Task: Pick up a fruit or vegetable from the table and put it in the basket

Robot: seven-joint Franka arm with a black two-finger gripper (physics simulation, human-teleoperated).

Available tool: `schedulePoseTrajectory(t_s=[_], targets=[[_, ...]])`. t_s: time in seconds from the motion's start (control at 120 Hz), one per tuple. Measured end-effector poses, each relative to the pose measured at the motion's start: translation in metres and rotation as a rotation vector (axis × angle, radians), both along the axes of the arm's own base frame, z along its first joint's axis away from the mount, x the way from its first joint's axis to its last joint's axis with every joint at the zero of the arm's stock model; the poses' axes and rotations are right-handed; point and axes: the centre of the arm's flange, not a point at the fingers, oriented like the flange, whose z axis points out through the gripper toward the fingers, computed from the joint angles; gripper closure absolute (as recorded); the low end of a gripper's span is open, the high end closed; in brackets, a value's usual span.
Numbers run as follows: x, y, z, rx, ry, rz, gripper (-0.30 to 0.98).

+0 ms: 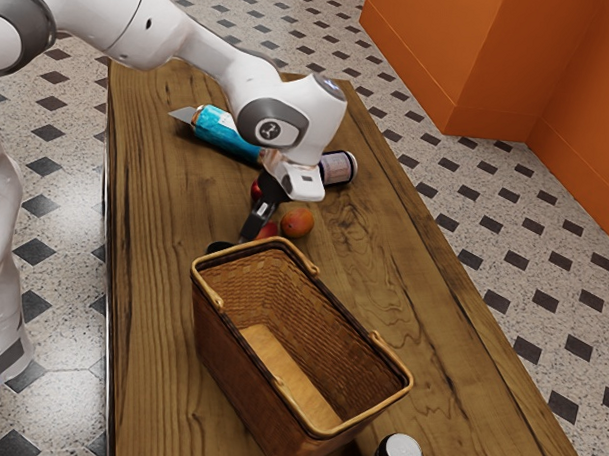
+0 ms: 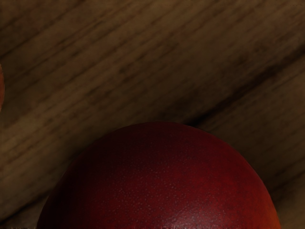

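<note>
Brown grained wood spans the table (image 1: 147, 283), with room from the exterior view's right edge to the oblong woven basket (image 1: 230, 355), near which my gripper (image 1: 253, 226), parted or closed I cannot tell, is at the round, speckled red fruit (image 2: 162, 181).

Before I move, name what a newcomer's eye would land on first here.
First, the big open wicker basket in the foreground of the exterior view, standing on the wooden table. Next, the glossy dark red fruit, looming large at the wrist view's lower edge. After those, the turquoise bottle lying on its side beyond the basket, and the bright orange wall at the exterior view's upper right.
</note>
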Motion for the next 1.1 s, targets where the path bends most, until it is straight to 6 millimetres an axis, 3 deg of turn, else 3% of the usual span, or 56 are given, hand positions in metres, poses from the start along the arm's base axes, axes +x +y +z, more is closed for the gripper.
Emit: schedulePoseTrajectory(t_s=[0.192, 0.383, 0.517, 0.608, 0.717, 0.867, 1.1], targets=[[0.0, 0.002, 0.01, 0.003, -0.023, 0.012, 0.35], [0.001, 0.027, 0.035, -0.002, -0.068, 0.065, 0.37], [0.003, 0.029, 0.062, -0.001, -0.104, 0.07, 0.37], [0.01, 0.027, 0.1, 0.004, -0.158, 0.066, 0.38], [0.018, 0.013, 0.144, 0.012, -0.213, 0.039, 0.37], [0.019, -0.005, 0.174, 0.016, -0.231, 0.007, 0.37], [0.011, -0.086, 0.202, 0.009, -0.243, -0.135, 0.38]])
